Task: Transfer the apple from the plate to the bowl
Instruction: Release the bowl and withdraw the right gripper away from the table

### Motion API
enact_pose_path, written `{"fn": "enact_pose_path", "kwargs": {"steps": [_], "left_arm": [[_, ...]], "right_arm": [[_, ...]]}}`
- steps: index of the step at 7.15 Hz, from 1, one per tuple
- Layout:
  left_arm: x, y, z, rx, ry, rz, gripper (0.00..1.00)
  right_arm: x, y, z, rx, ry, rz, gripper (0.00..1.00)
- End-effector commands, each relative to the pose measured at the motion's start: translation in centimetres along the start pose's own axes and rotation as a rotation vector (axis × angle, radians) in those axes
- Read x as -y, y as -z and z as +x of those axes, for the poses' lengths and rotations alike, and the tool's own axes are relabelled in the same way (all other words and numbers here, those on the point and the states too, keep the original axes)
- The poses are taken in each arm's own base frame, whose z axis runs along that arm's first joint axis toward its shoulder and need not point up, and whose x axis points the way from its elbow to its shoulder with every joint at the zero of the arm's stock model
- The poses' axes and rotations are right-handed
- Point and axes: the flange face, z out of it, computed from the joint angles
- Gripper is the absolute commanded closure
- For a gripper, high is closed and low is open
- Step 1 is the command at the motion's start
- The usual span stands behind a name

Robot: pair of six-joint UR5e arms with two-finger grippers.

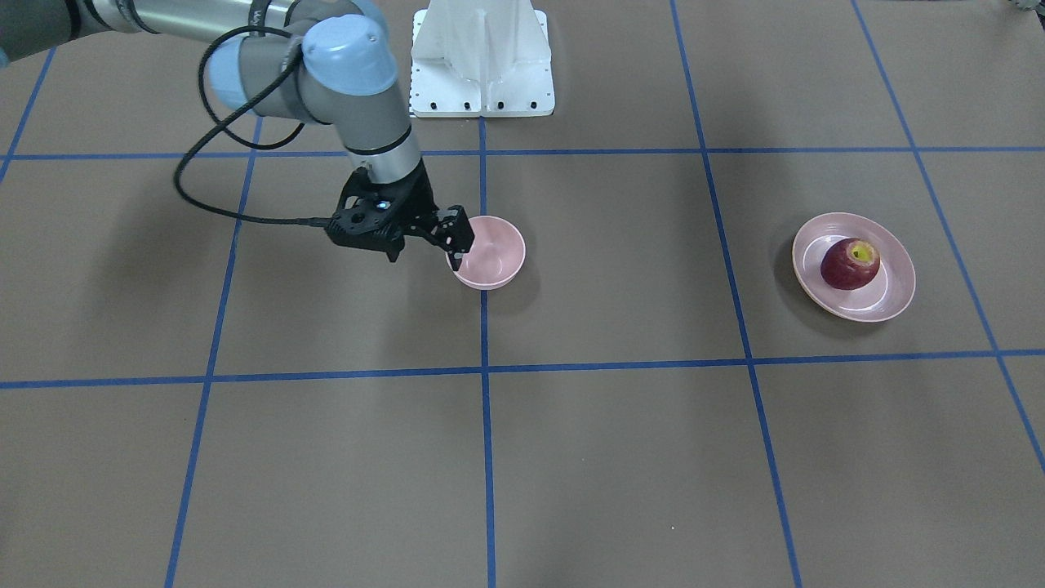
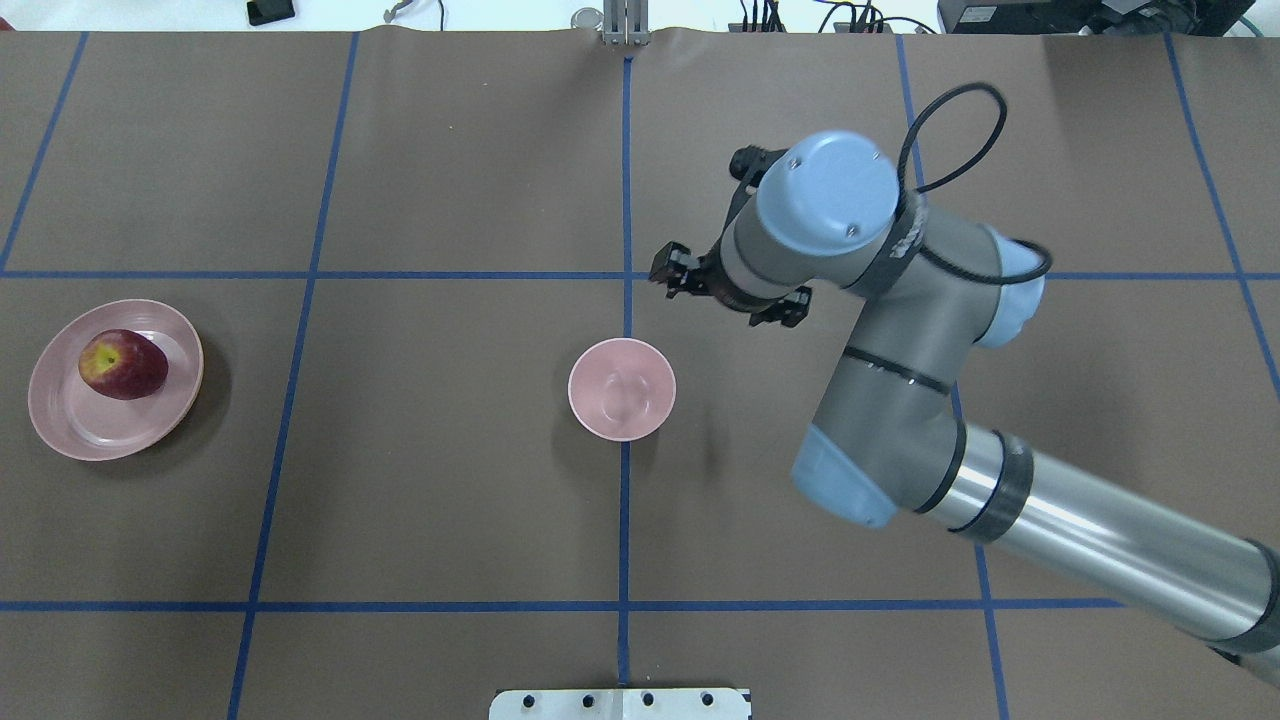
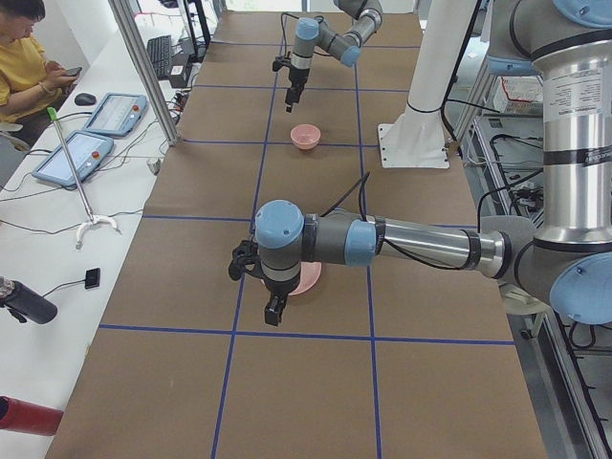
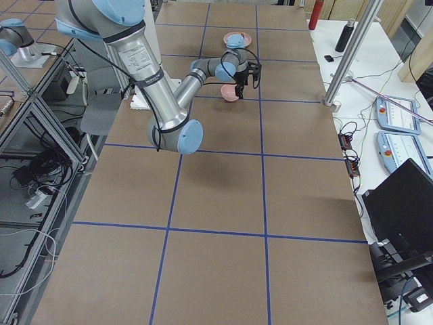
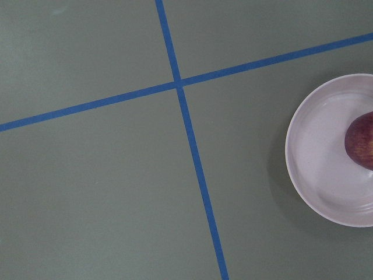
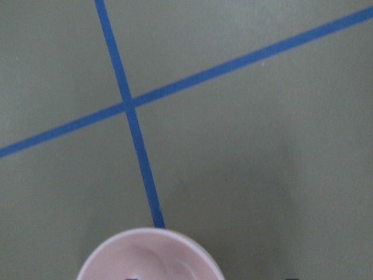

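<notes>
The dark red apple point(image 1: 850, 263) lies on the wide pink plate point(image 1: 894, 298), at the table's left in the overhead view, where both the apple point(image 2: 122, 364) and the plate point(image 2: 70, 425) show. The small pink bowl point(image 1: 488, 251) stands empty at the table's middle point(image 2: 621, 389). My right gripper point(image 1: 424, 257) hovers open and empty beside the bowl, on its far right side. My left gripper point(image 3: 273, 311) hangs over the plate point(image 3: 308, 280); it is open. The left wrist view shows the plate point(image 5: 309, 169) and the apple's edge point(image 5: 361, 140).
The white robot base point(image 1: 482, 57) stands at the table's near middle edge. Blue tape lines cross the brown table. An operator point(image 3: 29, 48) sits beside a side table with control pendants point(image 3: 72, 158). Metal posts stand along that edge.
</notes>
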Motion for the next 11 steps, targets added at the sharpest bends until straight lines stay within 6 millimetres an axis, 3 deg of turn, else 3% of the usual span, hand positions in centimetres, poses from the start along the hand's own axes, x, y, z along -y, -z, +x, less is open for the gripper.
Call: {"fn": "enact_pose_path", "kwargs": {"steps": [1,3,5,6,7,8,9,10,11], "left_arm": [[2.6,0.5,-0.1,0.005,-0.028,0.027,0.02],[3.0,0.6,0.0,0.002,-0.026,0.029,0.01],[2.8,0.5,1.4,-0.141,-0.039,0.066,0.01],[3.5,1.0,2.0,-0.156,-0.038,0.084,0.01],[6.0,-0.7,5.6,-0.171,-0.059,0.041,0.01],[6.5,-1.5,7.1,-0.173,-0.010,0.017,0.01],[6.8,-1.8,7.7,-0.175,-0.011,0.039,0.01],[7.1,-3.3,9.5,-0.158,-0.020,0.042,0.00],[7.5,-5.2,11.7,-0.122,-0.016,0.051,0.00]], "right_arm": [[11.4,4.3,10.0,-0.049,0.126,-0.054,0.00],[18.6,7.1,22.5,-0.119,0.272,-0.057,0.00],[22.6,11.5,36.1,-0.149,0.392,-0.111,0.00],[22.9,12.9,42.8,-0.173,0.444,-0.126,0.00],[22.2,14.4,50.0,-0.181,0.487,-0.143,0.00],[20.8,16.0,56.7,-0.189,0.516,-0.156,0.00],[19.2,16.7,61.3,-0.193,0.537,-0.171,0.00],[17.9,16.8,62.8,-0.195,0.526,-0.177,0.00],[17.9,16.7,63.1,-0.197,0.519,-0.180,0.00]]}}
